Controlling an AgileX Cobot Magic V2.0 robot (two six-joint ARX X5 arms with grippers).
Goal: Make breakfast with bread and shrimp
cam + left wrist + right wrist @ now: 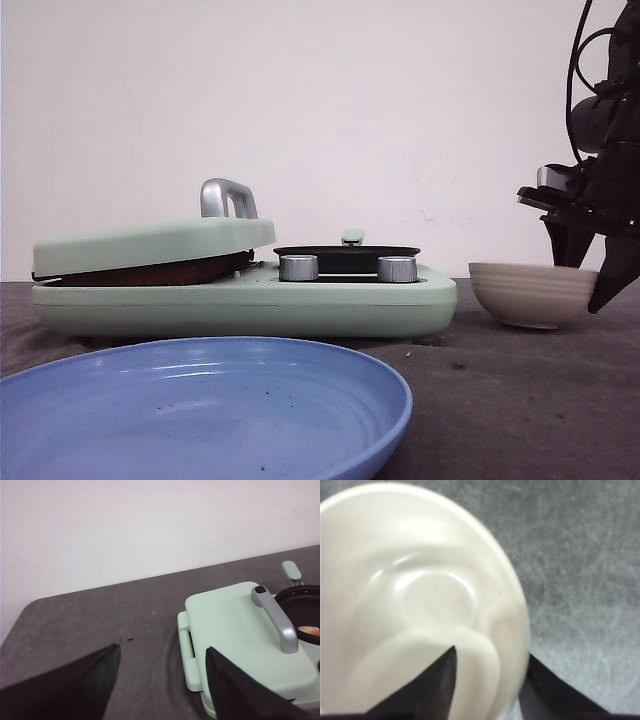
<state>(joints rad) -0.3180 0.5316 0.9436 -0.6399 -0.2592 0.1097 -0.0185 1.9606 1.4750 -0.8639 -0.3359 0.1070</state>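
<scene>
Our right gripper was down at the white bowl on the right side of the table, fingers spread and straddling the rim: the right wrist view showed one finger over the inside of the bowl and the other outside the wall. It wasn't pinching yet as far as we could tell, there was still bowl wall between the tips with slack either side. The bowl looked empty inside, so our guess was it was either being lined up for a grab or just let go of.

The left gripper was hanging over the left end of the grey table, fingers wide apart and holding nothing, basically parked out of the way near the closed end of the green breakfast maker.

That machine sat mid-table. Its hinged lid with the silver handle was down but slightly propped, with something brown showing in the gap, which we took to be the bread toasting under it, though we couldn't make out slices. On the right half was the little black pan, and the left wrist view caught something orange-pink in it, likely shrimp. Nearest the camera the blue plate waited with only crumbs on it, probably for plating.
</scene>
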